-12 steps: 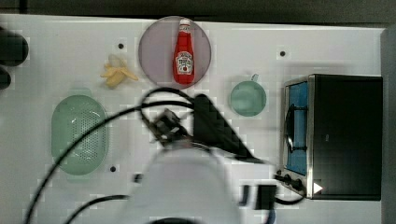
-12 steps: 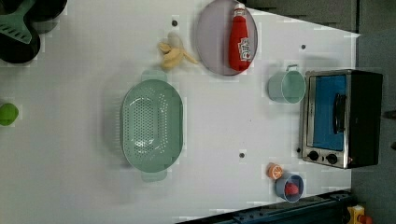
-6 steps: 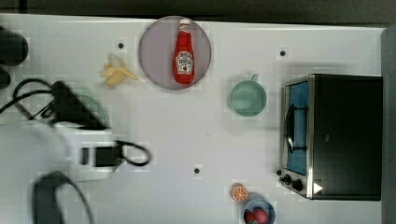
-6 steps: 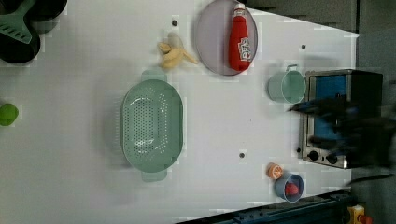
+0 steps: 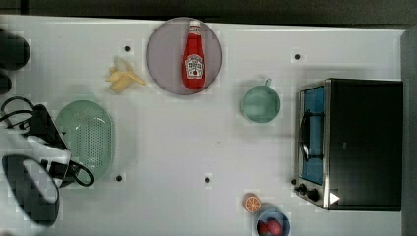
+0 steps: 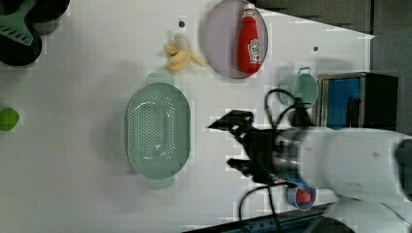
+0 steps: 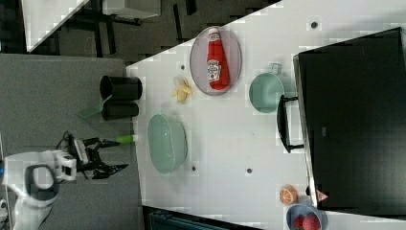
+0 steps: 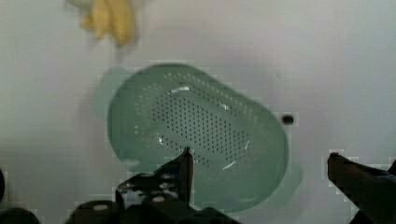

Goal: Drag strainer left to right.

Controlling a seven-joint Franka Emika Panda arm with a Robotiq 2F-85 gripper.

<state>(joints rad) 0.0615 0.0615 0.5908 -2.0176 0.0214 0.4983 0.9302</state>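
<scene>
We start w/ the white table (image 5: 162,147), then the toaster oven (image 5: 364,142) at the top view's right, black-bodied w/ a blue-lit door. The arm (image 6: 350,160) comes in from the left view's right; in the top view it sits at the far left edge

Next the strainer (image 5: 86,137), pale mint oval, lying flat & open side up on the table at the top view's left, below the peeled banana (image 5: 122,76). We see nothing inside it, just the rows of small holes; wrist view shows the strainer (image 8: 196,135) right under the camera, w/ tab handles at both ends

The gripper (image 6: 231,145) is spread wide open & holds nothing: in the left view its two dark fingers stand well apart, to the right of the strainer, not touching it as far as we can tell. In the right view the gripper (image 7: 112,154) is also spread

The grey-lilac plate (image 5: 164,54) at the top edge carries a red ketchup bottle (image 5: 193,56) lying on its side. Green mug (image 5: 260,103) sits between plate & oven, looks empty. Small blue bowl (image 5: 273,223) near the oven's front corner holds red fruit, w/ an orange half (image 5: 252,202) just beside it
</scene>
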